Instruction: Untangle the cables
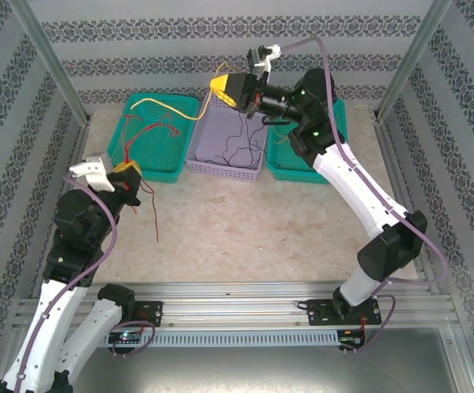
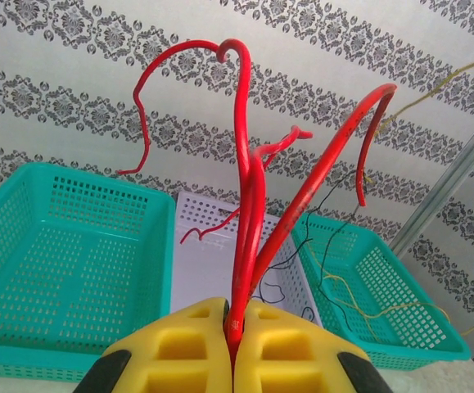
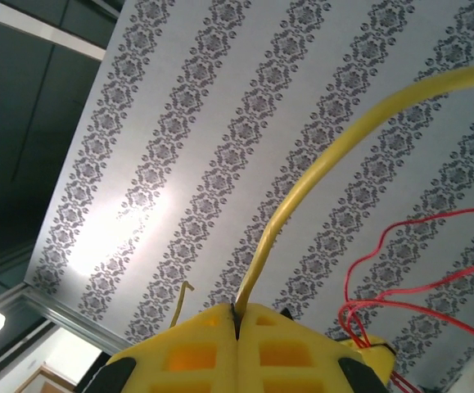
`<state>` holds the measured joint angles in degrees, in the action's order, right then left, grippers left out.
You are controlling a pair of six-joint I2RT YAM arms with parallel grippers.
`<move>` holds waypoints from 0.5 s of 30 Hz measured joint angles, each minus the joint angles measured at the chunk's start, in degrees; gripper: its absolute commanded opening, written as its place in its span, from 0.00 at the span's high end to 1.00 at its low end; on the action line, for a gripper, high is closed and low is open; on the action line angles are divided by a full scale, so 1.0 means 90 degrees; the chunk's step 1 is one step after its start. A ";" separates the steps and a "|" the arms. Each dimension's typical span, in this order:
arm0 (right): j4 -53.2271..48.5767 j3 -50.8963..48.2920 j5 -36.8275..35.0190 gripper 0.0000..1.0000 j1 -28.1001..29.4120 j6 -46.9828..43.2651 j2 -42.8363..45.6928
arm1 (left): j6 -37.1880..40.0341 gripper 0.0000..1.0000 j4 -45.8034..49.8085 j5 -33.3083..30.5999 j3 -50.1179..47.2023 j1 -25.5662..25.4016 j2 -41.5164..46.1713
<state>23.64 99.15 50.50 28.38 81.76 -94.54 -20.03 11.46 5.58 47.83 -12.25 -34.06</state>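
Left jaws clamp the red cables (image 2: 249, 213) over the table's (image 1: 245, 221) left side; right jaws clamp the yellow cable (image 3: 298, 196) above the middle basket (image 1: 224, 170). We judge we are mid-separation: next we must lift yellow clear of red

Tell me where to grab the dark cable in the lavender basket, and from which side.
Grip the dark cable at its slack stretch on the floor of the lavender basket, probably coming straight down from above. It lies low there, and the basket walls would block a sideways approach.
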 measured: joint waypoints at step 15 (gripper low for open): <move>-0.0653 0.0124 0.0058 1.00 -0.0177 -0.0073 -0.0937 | -0.0027 1.00 -0.0180 0.0680 -0.0002 0.0000 -0.0083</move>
<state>17.76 100.27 51.03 26.79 81.10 -102.98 -20.27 9.85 11.70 47.81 -12.25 -34.81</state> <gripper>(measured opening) 0.041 0.046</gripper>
